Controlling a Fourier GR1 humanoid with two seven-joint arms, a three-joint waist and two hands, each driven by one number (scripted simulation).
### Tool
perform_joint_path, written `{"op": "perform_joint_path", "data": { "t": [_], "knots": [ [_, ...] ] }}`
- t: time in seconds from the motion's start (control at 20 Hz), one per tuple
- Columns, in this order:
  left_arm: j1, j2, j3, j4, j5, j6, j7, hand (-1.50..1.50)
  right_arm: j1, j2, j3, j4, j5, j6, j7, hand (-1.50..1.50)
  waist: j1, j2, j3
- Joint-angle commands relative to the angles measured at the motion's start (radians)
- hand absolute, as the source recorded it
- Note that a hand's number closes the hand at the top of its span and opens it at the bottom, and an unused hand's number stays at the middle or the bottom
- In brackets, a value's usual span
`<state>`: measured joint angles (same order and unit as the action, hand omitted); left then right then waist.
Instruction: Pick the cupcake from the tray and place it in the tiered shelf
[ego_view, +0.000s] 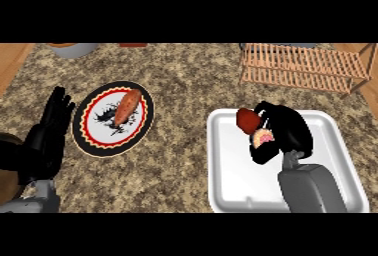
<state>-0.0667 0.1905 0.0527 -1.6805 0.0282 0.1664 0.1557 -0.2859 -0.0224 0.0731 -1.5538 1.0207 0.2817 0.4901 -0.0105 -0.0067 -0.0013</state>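
right hand (286, 131) curled round cupcake (260, 138); no writing.

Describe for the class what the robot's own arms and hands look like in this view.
Both forearms are grey, smooth and boxy with rounded edges. Each ends in a glossy black hand with slender fingers and a thumb: the left hand and the right hand. No cables or markings show.

The right hand (286, 131) sits ahead of its grey forearm (311, 189), which comes up from the lower edge, its black fingers and thumb curled inward in a closed grasp. The left hand (46, 135) rests at the left edge, fingers straight and pointing up.
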Motion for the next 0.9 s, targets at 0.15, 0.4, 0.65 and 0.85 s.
{"op": "perform_joint_path", "data": {
  "t": [0.15,0.4,0.65,0.85],
  "knots": [
    [0.045,-0.010,-0.010,-0.005,-0.007,-0.011,-0.045,0.00,-0.106,0.022,-0.021,-0.294,-0.119,-0.101,0.263,1.50,0.006,-0.002,0.000],
    [0.027,0.003,0.005,-0.025,0.016,-0.029,0.017,0.00,-0.224,-0.029,-0.145,-0.380,-0.066,-0.016,0.389,1.50,0.011,0.004,0.001],
    [-0.015,-0.015,0.004,0.000,-0.016,-0.008,-0.007,0.00,-0.303,-0.150,-0.238,-0.419,-0.123,0.122,0.434,1.50,0.010,0.005,0.001],
    [-0.014,-0.025,0.003,0.047,-0.035,-0.018,-0.053,0.00,-0.322,-0.140,-0.240,-0.278,-0.086,-0.042,0.361,1.50,0.016,0.008,0.001]
  ]
}}
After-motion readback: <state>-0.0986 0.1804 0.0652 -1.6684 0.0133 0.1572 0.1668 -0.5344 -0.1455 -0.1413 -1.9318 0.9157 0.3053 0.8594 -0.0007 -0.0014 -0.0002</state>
